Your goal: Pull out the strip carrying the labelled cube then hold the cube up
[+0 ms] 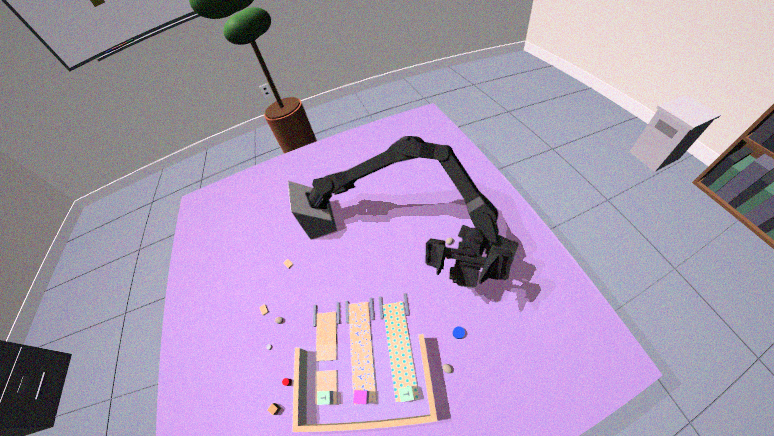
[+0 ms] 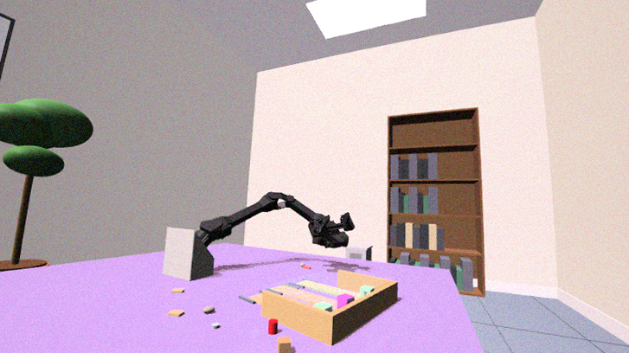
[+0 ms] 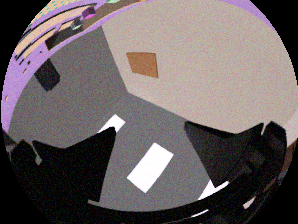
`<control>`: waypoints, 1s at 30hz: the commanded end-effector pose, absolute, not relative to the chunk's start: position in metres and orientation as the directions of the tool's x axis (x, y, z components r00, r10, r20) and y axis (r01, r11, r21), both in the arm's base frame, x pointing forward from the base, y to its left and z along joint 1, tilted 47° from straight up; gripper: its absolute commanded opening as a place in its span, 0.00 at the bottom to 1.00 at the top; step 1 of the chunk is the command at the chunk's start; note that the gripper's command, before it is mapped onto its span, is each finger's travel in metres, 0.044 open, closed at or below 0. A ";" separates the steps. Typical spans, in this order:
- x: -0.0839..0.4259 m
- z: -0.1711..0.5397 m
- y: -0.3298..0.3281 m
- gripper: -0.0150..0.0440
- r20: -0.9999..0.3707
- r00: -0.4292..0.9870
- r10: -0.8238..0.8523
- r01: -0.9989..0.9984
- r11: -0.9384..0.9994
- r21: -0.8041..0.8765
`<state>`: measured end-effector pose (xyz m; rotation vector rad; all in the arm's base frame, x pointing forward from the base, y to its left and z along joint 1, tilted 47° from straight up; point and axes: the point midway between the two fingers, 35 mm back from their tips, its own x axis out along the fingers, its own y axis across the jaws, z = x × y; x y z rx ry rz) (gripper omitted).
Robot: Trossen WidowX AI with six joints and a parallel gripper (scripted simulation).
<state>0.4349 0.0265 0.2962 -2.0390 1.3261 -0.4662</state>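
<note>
A plain tan strip (image 1: 326, 335) lies at the left with a gap across it; a mint cube (image 1: 324, 397) (image 2: 322, 307) marked T sits on its separate far piece. The middle strip (image 1: 361, 346), purple-patterned, looks unbroken and carries a magenta cube (image 1: 360, 397) (image 2: 345, 300) (image 3: 89, 12). The right strip (image 1: 399, 346), teal-dotted, looks unbroken and carries another mint cube (image 1: 406, 393) (image 2: 366, 289) with a T. My gripper (image 1: 466, 262) (image 2: 342, 229) (image 3: 150, 128) is open and empty, raised above the table, away from the strips. The wrist view faces mostly walls and ceiling.
A wooden wall (image 1: 427, 373) (image 2: 363, 315) encloses the cube ends on three sides. Short grey rails (image 1: 405, 304) flank the strips' near ends. A blue disc (image 1: 458, 332) and a pebble (image 1: 447, 368) lie right; a red cylinder (image 1: 285, 381) (image 2: 272, 326) and an orange block (image 1: 274, 408) (image 2: 283, 345) left.
</note>
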 end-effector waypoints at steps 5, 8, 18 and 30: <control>0.441 0.253 -0.017 0.93 -0.256 0.406 -0.877 -0.626 -0.062 -0.777; 0.441 0.217 -0.049 0.93 -0.416 0.393 -0.820 -0.565 0.141 -0.813; 0.404 0.107 -0.134 0.93 -0.804 0.482 -0.348 -0.117 0.884 -0.453; 0.327 0.085 -0.152 0.93 -0.594 0.789 0.154 0.161 0.882 0.442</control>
